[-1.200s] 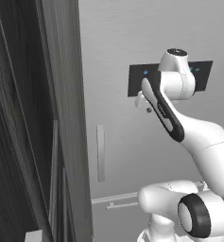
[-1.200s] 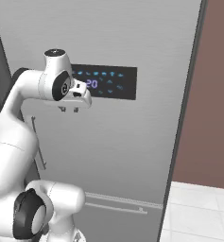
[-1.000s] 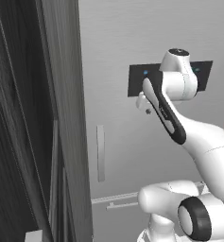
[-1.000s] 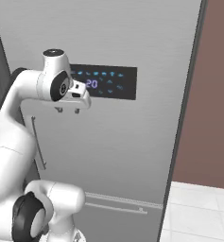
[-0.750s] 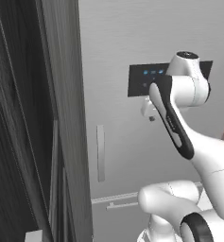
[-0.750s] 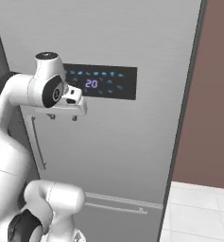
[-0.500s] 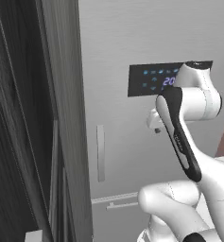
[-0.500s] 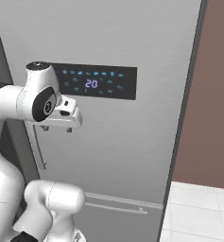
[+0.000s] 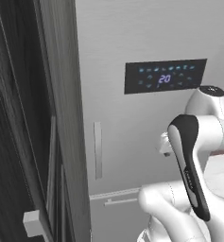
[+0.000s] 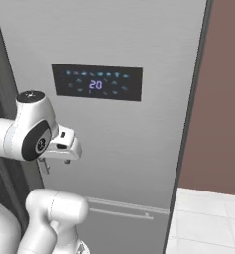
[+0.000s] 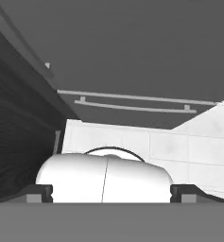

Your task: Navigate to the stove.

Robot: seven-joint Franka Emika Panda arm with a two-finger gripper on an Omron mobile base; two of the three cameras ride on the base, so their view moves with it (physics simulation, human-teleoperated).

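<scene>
The stove is out of view. Straight ahead stands a tall steel fridge (image 9: 132, 42) with a dark display panel (image 10: 96, 82) reading 20. My gripper (image 11: 111, 191) is open, its two dark fingertips (image 11: 38, 192) set wide apart and nothing between them; it looks down at the fridge's lower drawer handle (image 11: 132, 107) and the tiled floor. In the right base view the hand (image 10: 62, 144) hangs below the display panel, close to the fridge front. In the left base view the hand (image 9: 164, 144) is half hidden behind my forearm.
A dark wood cabinet (image 9: 19, 142) rises close on the left, with a small square knob (image 9: 33, 222). The fridge has a vertical handle (image 9: 98, 156). A brown wall (image 10: 223, 99) and light tiled floor (image 10: 208, 218) lie to the right of the fridge.
The arm has folded down: the hand dropped from in front of the display panel to below it, uncovering the panel. The fridge and cabinet have shifted slightly in the base views.
</scene>
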